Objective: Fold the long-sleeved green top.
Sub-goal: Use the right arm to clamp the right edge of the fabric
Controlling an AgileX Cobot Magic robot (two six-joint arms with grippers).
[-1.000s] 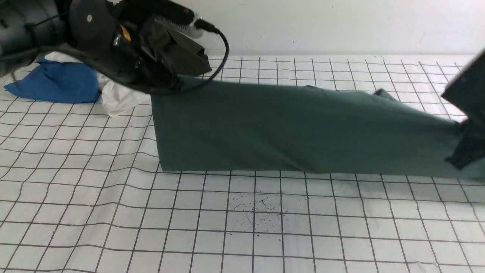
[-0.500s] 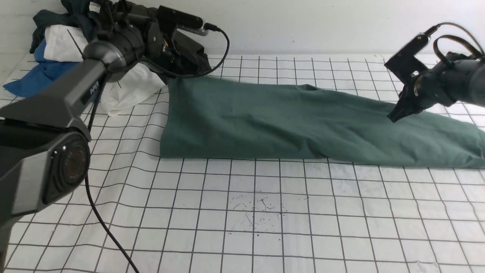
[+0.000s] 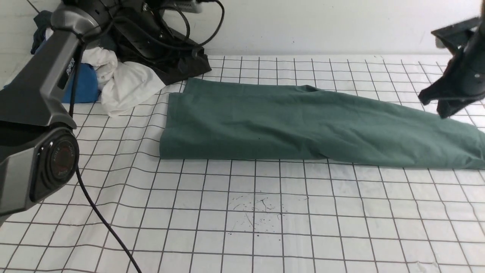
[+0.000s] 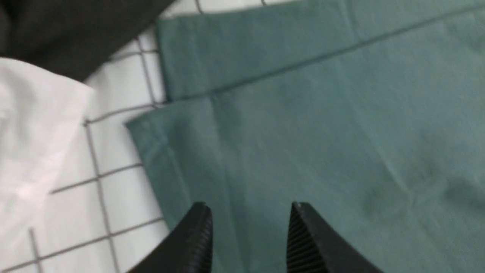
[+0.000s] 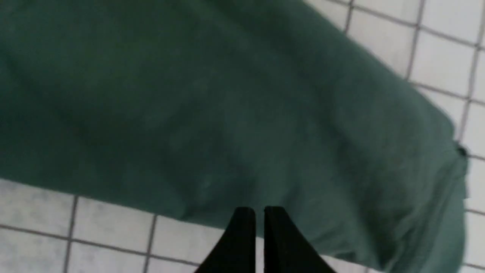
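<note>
Top: the green long-sleeved top (image 3: 288, 125) lies flat on the gridded table (image 3: 242, 212), a long narrow band from centre left to the right edge of the front view.
Done, as I judge it: the lengthwise folding. No sleeve sticks out, and my left wrist view shows one layer lapped over another at the band's end.
Left to do: the crosswise folds, bringing one end over the other to make a compact packet. The right-hand end also looks slightly rumpled.
My left gripper (image 4: 249, 207): jaws apart, nothing between them, hovering over the band's left end.
My right gripper (image 5: 259, 210): jaws all but together, holding nothing, raised above the band's right end.
Neighbours: a white cloth (image 3: 125, 85), dark garment (image 3: 178, 64) and blue garment (image 3: 81, 87) sit at upper left; the dark garment touches the top's corner.
</note>
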